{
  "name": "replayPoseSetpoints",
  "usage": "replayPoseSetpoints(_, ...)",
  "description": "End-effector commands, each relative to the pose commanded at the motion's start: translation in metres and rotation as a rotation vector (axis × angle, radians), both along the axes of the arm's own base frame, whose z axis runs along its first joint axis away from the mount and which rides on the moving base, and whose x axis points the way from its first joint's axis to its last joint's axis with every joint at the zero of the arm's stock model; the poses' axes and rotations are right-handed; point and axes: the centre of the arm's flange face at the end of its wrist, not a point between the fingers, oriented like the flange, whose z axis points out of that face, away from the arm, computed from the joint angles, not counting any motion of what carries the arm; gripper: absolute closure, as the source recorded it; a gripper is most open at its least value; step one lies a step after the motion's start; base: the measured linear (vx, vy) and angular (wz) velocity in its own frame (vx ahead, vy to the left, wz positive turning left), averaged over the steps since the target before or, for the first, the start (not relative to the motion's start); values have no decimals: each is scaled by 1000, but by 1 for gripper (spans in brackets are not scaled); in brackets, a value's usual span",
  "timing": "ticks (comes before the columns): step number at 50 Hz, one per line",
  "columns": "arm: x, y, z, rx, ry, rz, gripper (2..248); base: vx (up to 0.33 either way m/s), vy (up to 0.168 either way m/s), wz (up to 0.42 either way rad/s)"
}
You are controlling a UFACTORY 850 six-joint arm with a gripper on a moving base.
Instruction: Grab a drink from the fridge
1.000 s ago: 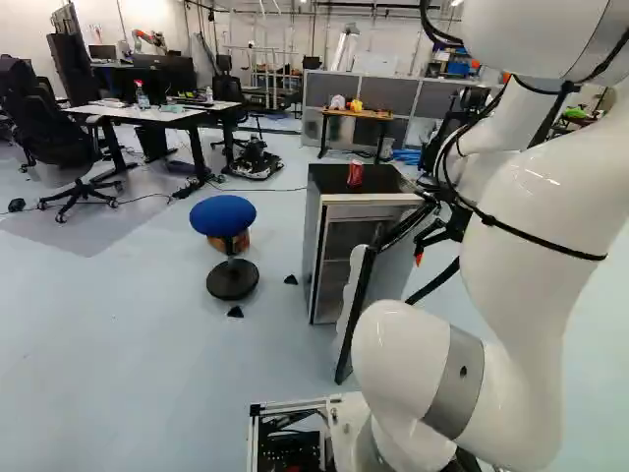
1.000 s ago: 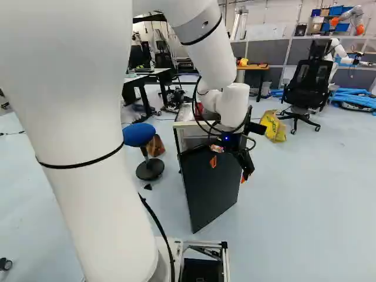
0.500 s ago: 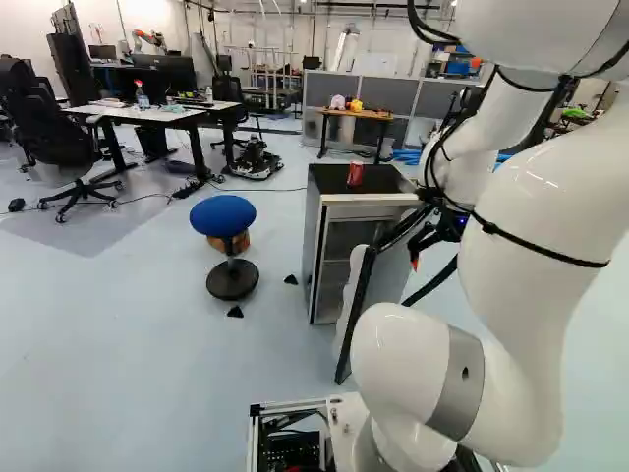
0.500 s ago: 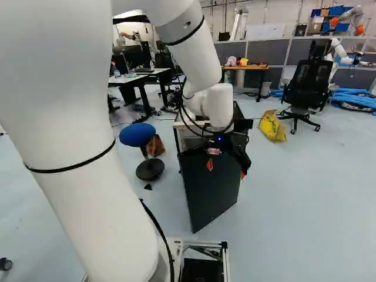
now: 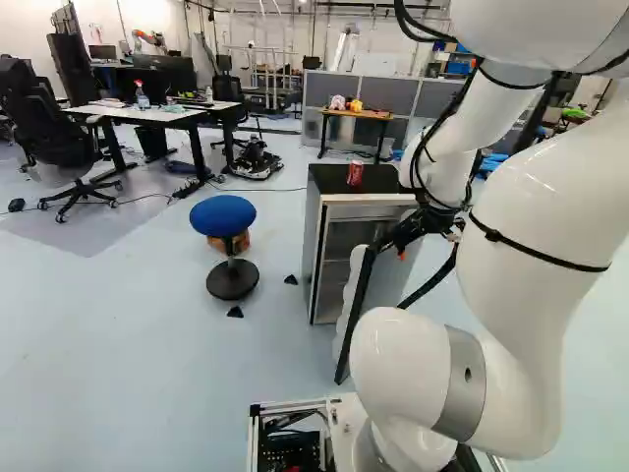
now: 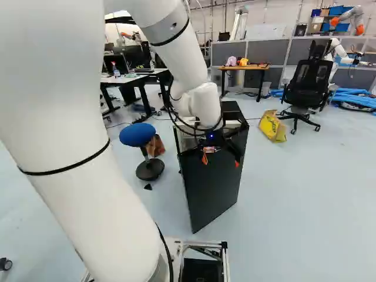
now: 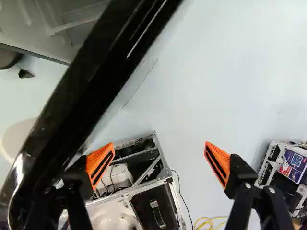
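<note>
Downward we point our pincer (image 6: 221,160), released, fingers apart, beside the open fridge door (image 6: 202,197); we see the red can (image 5: 355,174) upright atop the fridge (image 5: 313,236), long axis vertical.

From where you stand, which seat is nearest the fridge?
The blue stool, left of the fridge in the left base view; the black chairs are farther off.

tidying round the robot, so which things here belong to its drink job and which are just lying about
For the job:
fridge
its open door
pincer, open, by the door's edge

Just lying about:
blue stool
yellow bag
black office chair
red can, probably: it stands on the fridge, not inside
</note>
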Motion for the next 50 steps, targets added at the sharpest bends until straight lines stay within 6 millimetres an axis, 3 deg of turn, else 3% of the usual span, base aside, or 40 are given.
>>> replayPoseSetpoints(29,23,37,0,-1,-2,102,3,0,0,0)
replayPoseSetpoints(50,51,50,1,-5,-16,153,3,0,0,0)
